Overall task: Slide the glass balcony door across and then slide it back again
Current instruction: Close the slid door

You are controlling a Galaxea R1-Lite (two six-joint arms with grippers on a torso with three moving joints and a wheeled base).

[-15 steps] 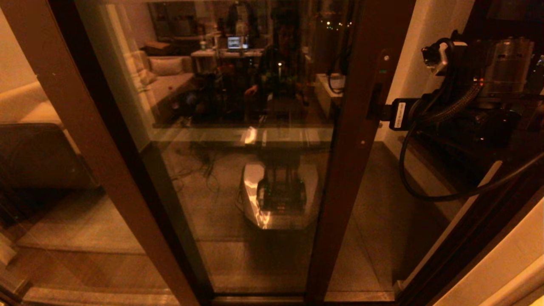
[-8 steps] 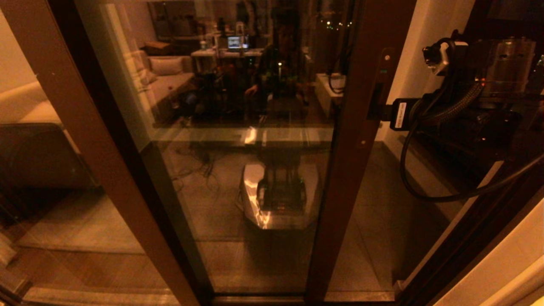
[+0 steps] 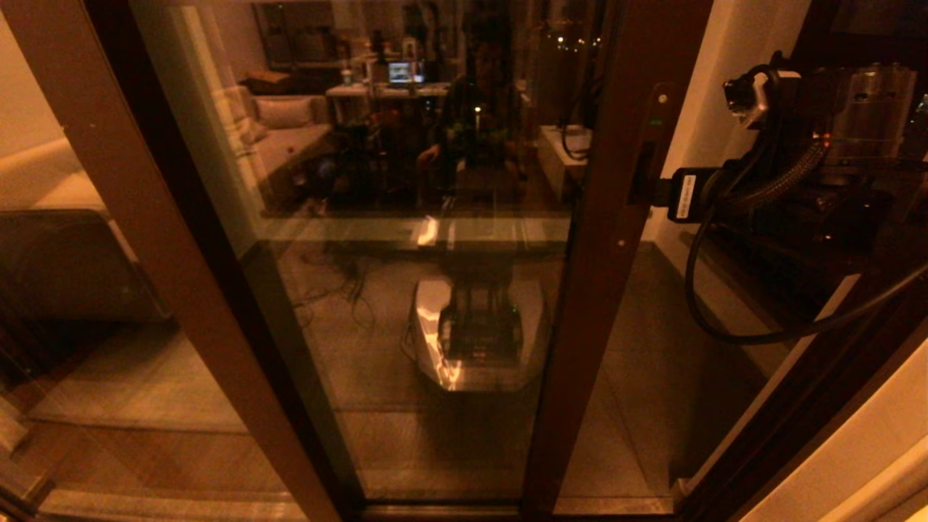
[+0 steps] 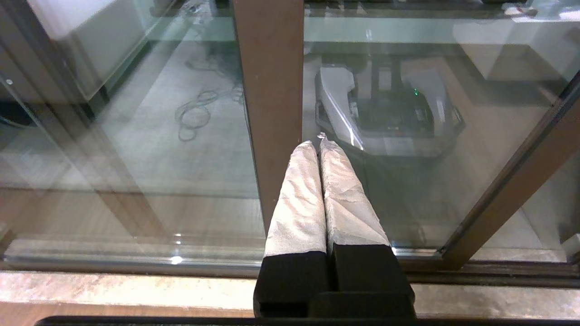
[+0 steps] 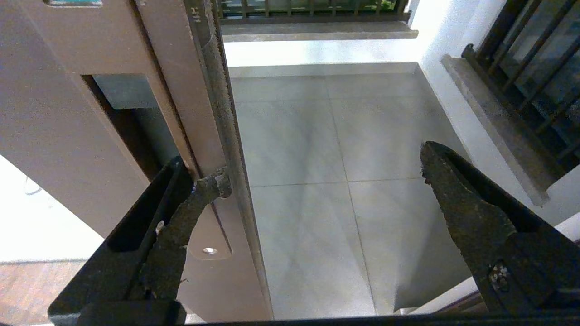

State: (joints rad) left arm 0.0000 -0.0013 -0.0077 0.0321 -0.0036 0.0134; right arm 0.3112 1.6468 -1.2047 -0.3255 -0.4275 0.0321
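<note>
The glass balcony door (image 3: 435, 217) fills the middle of the head view. Its wide reddish-brown stile (image 3: 609, 239) carries a dark handle slot (image 3: 641, 174) and a small lock (image 3: 656, 122). My right gripper (image 3: 654, 192) is open at that slot. One finger (image 5: 181, 222) is hooked into the slot (image 5: 122, 117) and bears on the stile edge (image 5: 217, 113). The other finger (image 5: 457, 199) hangs free over the balcony floor. My left gripper (image 4: 317, 142) is shut on nothing, held up in front of the glass, out of the head view.
The other glass panel's plain brown post (image 3: 145, 217) slants down the left, and the same post (image 4: 272, 90) stands just beyond the left fingertips. Right of the stile are a tiled balcony floor (image 5: 317, 136), white wall (image 3: 725, 87), dark railing (image 5: 534, 68) and my arm's black cable (image 3: 696, 290).
The door stile and my right gripper have crept a few pixels to the right together. The finger stays in the handle slot.
</note>
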